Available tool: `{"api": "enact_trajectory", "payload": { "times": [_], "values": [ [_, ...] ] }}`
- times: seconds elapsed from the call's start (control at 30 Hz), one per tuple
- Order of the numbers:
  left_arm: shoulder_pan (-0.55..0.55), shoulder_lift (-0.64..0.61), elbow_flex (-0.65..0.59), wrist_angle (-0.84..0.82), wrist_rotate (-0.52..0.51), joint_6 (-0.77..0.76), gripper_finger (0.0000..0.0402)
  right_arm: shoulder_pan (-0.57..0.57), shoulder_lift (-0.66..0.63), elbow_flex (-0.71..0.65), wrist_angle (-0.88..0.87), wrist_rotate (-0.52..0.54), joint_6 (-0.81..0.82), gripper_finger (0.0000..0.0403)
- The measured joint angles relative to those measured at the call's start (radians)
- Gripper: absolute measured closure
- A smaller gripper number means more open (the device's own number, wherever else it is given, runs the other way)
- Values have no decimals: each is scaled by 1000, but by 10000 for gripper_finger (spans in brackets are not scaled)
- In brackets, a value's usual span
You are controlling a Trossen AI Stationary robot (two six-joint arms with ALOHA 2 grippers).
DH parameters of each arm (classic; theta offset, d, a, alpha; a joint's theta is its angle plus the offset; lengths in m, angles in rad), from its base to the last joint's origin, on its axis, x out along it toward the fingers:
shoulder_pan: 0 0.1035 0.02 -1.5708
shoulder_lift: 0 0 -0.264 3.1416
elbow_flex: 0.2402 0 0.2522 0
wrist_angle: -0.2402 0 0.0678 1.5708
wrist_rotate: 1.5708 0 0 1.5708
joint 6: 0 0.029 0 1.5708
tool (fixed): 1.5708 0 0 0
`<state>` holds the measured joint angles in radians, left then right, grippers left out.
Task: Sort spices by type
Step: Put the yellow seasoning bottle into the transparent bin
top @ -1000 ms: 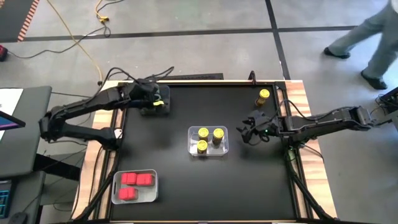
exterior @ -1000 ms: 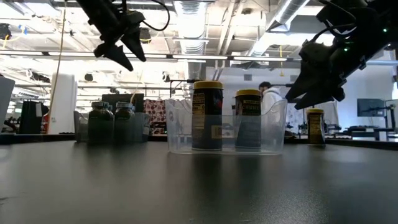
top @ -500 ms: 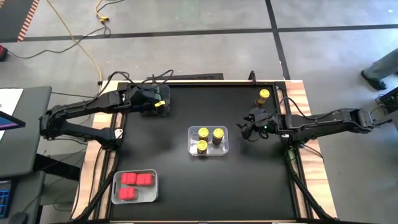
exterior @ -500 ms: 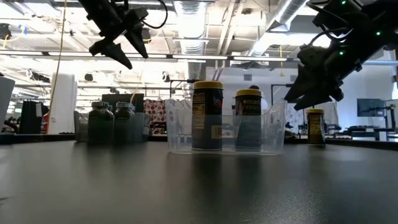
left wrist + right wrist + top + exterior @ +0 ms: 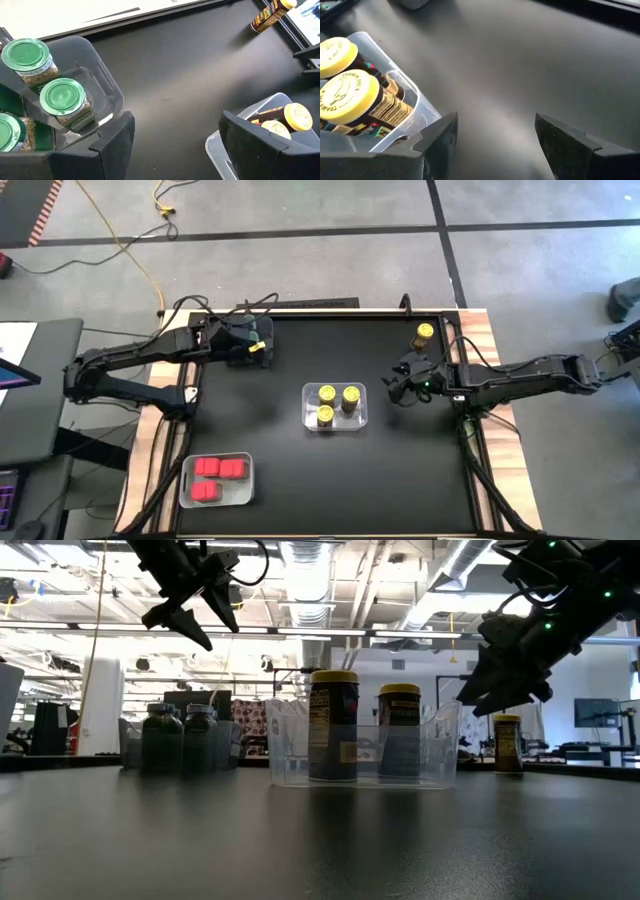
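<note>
Just below the left gripper [image 5: 262, 346], at the table's far-left corner, sits a clear bin [image 5: 107, 92] holding green-lidded jars [image 5: 62, 97]; three lids show in the left wrist view, a 4th may hide behind the fingers, can't say. The gripper hangs over the bin's edge w/ fingers spread wide, holding nothing. In the low view it [image 5: 190, 615] hovers well above the jars [image 5: 180, 737].

Right gripper [image 5: 397, 386] also hangs in the air, fingers apart, empty, betw. the middle bin [image 5: 360, 405] and the table's right edge. In the low view it [image 5: 497, 675] hovers clear of the tabletop. Beside it, toward the table's centre, the middle bin holds three yellow-lidded jars [image 5: 327, 395]; two lids [image 5: 342, 97] show close up in the right wrist view, w/ the bin's corner [image 5: 410, 107] near one finger.

Beyond the right gripper, near the far-right corner, one lone yellow-lidded jar [image 5: 424, 335] stands upright on the black table [image 5: 300, 490], outside any bin. The left wrist view catches it [image 5: 272, 12] too, far across the table, and in the low view it [image 5: 507, 743] stands just behind the gripper's outline.

Well apart from both grippers, at the near-left corner, a third bin [image 5: 245, 490] holds red-topped jars [image 5: 220, 468]; looks like three, packed touching.
</note>
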<state>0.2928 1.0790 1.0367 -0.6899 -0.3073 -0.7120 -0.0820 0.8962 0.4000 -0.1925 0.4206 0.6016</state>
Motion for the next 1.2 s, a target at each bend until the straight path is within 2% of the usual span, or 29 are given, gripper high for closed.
{"api": "enact_trajectory", "payload": {
  "times": [0.47, 0.63, 0.77, 0.87, 1.03, 1.2],
  "values": [
    [3, 2, 0, 15, 1, 9, 125, -94, 0, 0, 124, 8, -27, 112],
    [22, 2, 0, 70, 2, 138, 125, -150, 0, 0, 249, 8, -41, 112],
    [59, 2, 0, 133, 0, 222, 125, -184, 0, 2, 399, 8, -144, 112],
    [110, 2, 0, 137, -2, 243, 125, -217, 3, 51, 419, 8, -212, 112],
    [210, 2, 0, 73, 31, 293, 125, -302, 58, 220, 285, 9, -291, 112],
    [303, 2, 0, 39, 92, 377, 125, -411, 162, 483, -108, 11, -273, 112]
  ]
}}
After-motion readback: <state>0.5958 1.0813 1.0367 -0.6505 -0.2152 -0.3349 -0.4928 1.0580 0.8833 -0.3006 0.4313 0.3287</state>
